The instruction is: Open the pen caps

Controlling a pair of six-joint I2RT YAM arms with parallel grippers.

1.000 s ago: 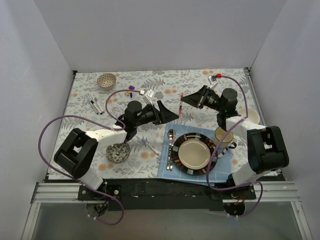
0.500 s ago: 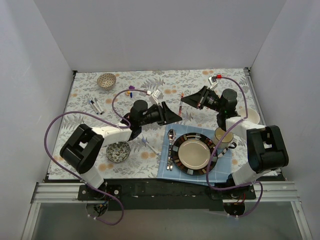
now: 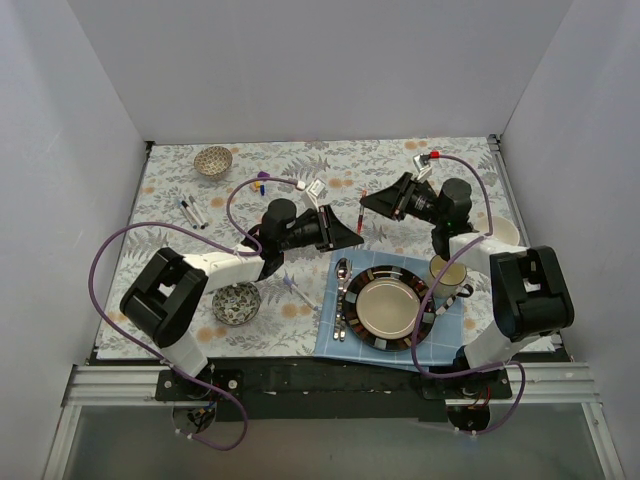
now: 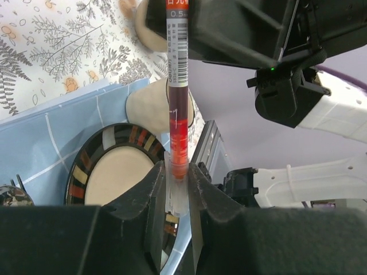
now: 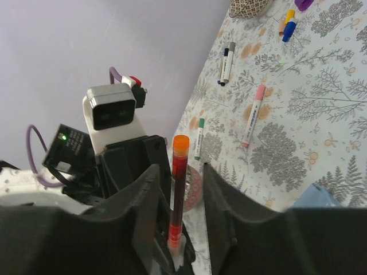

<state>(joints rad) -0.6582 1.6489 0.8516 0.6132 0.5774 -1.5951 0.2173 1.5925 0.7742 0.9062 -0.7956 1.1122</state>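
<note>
Fingers of left gripper (image 4: 176, 173) clamp the clear tip of red pen (image 4: 177, 109), held in the air above the floral tablecloth (image 3: 330, 160), just beyond the plate (image 4: 80, 166). Right gripper (image 5: 182, 167) sits narrowly open around the pen's other end, with a gap on both sides.

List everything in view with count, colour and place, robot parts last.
red pen: one, red ink, held in the air between both grippers
loose pens: several, pink, green and dark among them, on the floral cloth
patterned bowls: two, one at the far left corner, one by the left arm
placemat: one, blue, near right
plate: one, cream with a striped rim, on the placemat
spoon and fork: one each, silver, left of the plate
mug: one, cream, right of the plate
left gripper: shut on the red pen's clear end
right gripper: open around its other end
</note>
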